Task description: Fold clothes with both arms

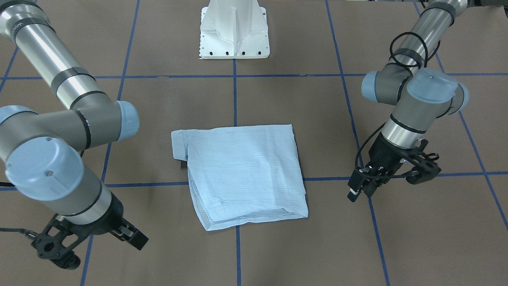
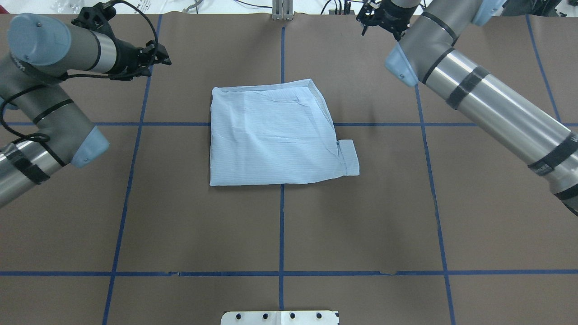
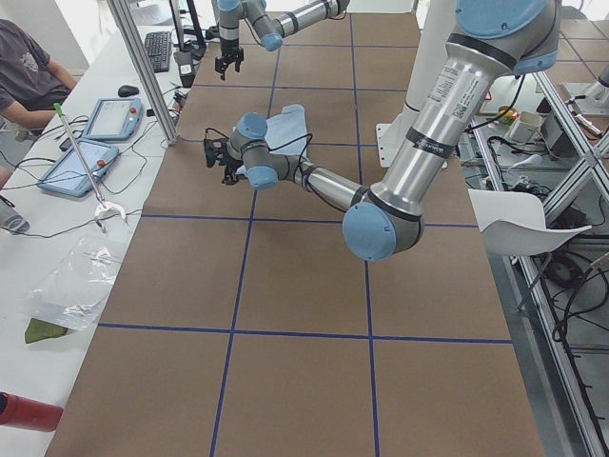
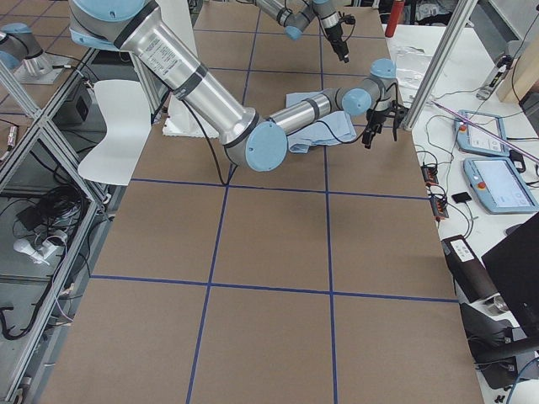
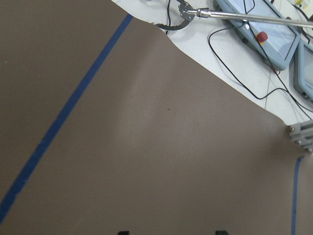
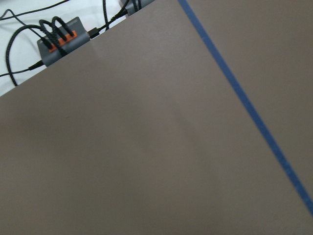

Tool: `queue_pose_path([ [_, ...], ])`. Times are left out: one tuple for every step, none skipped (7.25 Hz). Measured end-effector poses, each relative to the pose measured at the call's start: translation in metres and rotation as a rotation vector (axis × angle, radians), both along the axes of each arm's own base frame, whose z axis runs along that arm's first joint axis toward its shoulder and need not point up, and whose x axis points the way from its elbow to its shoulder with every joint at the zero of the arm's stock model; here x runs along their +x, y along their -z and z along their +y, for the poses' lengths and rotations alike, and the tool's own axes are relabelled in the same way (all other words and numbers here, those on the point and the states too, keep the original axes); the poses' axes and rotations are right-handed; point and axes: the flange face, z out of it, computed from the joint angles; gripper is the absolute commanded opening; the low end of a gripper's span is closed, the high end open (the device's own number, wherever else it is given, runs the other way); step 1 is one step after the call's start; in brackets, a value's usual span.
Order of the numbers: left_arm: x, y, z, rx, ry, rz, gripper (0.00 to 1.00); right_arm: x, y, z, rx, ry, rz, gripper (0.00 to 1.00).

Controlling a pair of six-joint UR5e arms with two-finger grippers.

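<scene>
The clothes are one pale-blue striped shirt (image 1: pixel 242 174), folded into a rough square and lying flat at the table's middle (image 2: pixel 271 135), with a small cuff or collar piece sticking out at one corner. My left gripper (image 1: pixel 359 190) hovers over bare table beside the shirt, well apart from it. It is open and holds nothing, and its two fingertips show spread at the bottom edge of the left wrist view. My right gripper (image 1: pixel 133 237) hangs over the table on the shirt's other side, also apart from it. It looks open and empty. Its wrist view shows brown table with a blue tape line, and some cables past its edge.
Blue tape lines (image 2: pixel 282 225) divide the brown table cover. The white pedestal base (image 1: pixel 234 31) stands at the robot's edge. Past the far edge lie tablets (image 3: pixel 114 119), cables and a grabber tool (image 3: pixel 86 171), where a person (image 3: pixel 29 76) sits.
</scene>
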Motion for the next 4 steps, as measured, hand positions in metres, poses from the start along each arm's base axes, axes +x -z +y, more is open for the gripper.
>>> queue_pose_path([
  [-0.034,-0.023,0.018,0.063,-0.062,-0.051,1.00,0.036,-0.035,0.005,0.041,0.065,0.011,1.00],
  [-0.080,-0.054,0.034,0.138,-0.133,-0.119,1.00,0.079,-0.071,0.012,0.087,0.143,0.027,1.00],
  [-0.133,-0.086,0.046,0.225,-0.217,-0.192,1.00,0.125,-0.102,0.020,0.140,0.230,0.045,1.00],
  [-0.184,-0.118,0.058,0.310,-0.290,-0.258,1.00,0.172,-0.130,0.028,0.191,0.310,0.053,1.00],
])
